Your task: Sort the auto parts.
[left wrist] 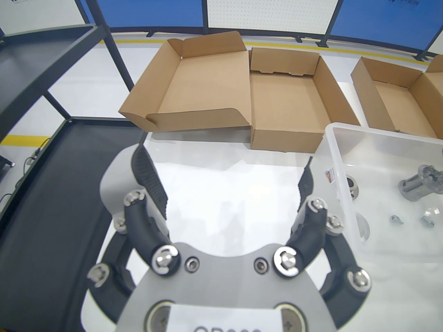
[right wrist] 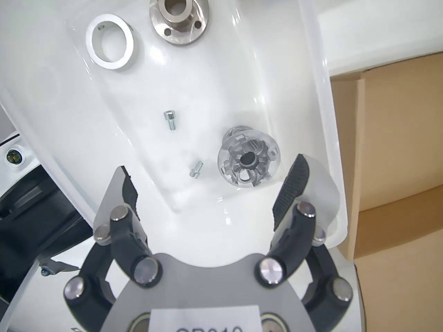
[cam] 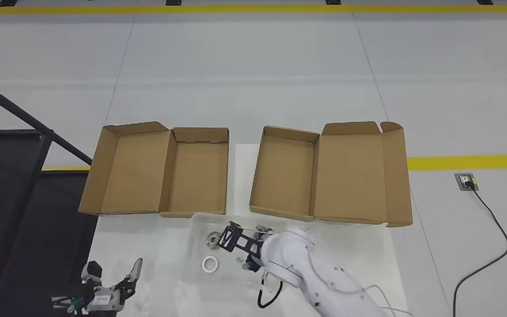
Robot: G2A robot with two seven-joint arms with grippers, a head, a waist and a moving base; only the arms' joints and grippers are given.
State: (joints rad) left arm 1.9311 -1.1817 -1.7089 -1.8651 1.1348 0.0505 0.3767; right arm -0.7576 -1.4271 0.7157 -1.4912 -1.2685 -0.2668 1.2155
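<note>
At the near edge of the white surface [left wrist: 221, 191] sits a clear bin [right wrist: 318, 53] with the auto parts loose on its floor; a silver ring [right wrist: 109, 46] and a grey flange [right wrist: 179, 16] lie side by side at one end, close but not touching; a toothed hub [right wrist: 247, 166] stands on end at the other end, near one long wall; a bolt [right wrist: 170, 120] lies about midway along the floor, and a second bolt [right wrist: 196, 169] lies just beside the hub, apart from it.

Above the hub end of the bin hangs the right gripper [right wrist: 213, 171]; its fingers [right wrist: 292, 184] are spread wide and grip nothing; the hub sits just ahead of the gap between them, and one finger is near the bin's corner.

Left of the bin, the left gripper [left wrist: 223, 160] hovers over bare surface; its fingers [left wrist: 148, 177] are likewise wide apart with nothing between them; the nearer fingertip is well clear of the bin's wall; a black rack [left wrist: 52, 191] stands on its other side.

Beyond the bin lie two cardboard boxes, each opened flat with its lid beside its tray; the left box [cam: 154, 170] is beyond and left of the bin, the right box [cam: 329, 174] beyond and right, with a gap of surface between them.
</note>
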